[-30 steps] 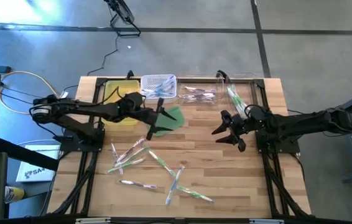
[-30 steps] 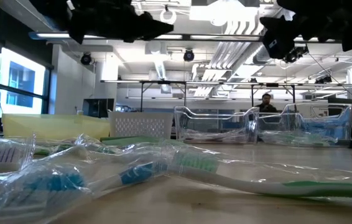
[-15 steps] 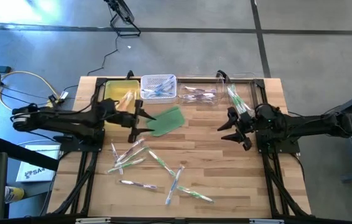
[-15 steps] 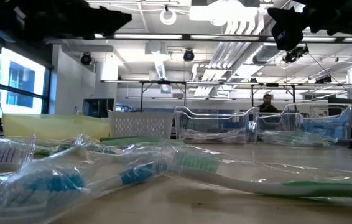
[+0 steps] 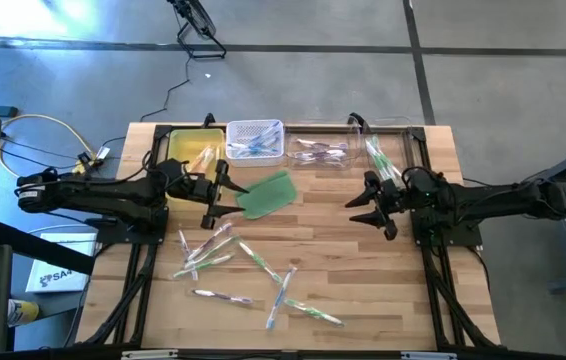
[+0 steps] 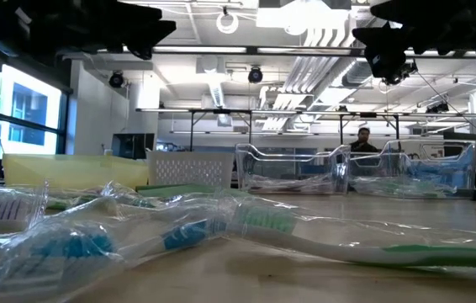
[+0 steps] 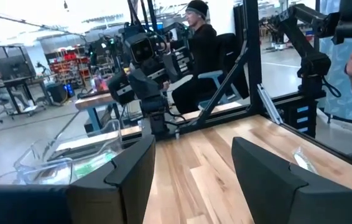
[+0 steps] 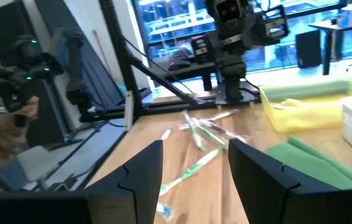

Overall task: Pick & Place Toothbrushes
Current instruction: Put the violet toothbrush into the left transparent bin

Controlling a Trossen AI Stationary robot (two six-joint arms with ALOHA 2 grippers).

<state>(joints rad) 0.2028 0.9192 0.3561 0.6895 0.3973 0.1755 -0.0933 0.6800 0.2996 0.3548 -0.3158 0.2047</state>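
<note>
I've got both grippers up off the table with nothing between their fingers: the left gripper (image 5: 210, 196) has its fingers apart, hanging beside the yellow bin (image 5: 191, 152), and the right gripper (image 5: 371, 205) also has its fingers spread, near the clear tray on the right (image 5: 391, 150). Two arms, four containers along the back edge: yellow bin, white basket (image 5: 255, 139), and two clear trays, the other one (image 5: 320, 152) in the middle. One flat green pad (image 5: 267, 194) lies just beside the left gripper. The loose toothbrushes (image 5: 248, 268), roughly ten that I can count, are scattered on the wood in front of and between the two grippers, apart from both. They're slim sticks, green, blue and pinkish, in crinkly clear wrappers. Each container holds a few more; those I can't count.
</note>
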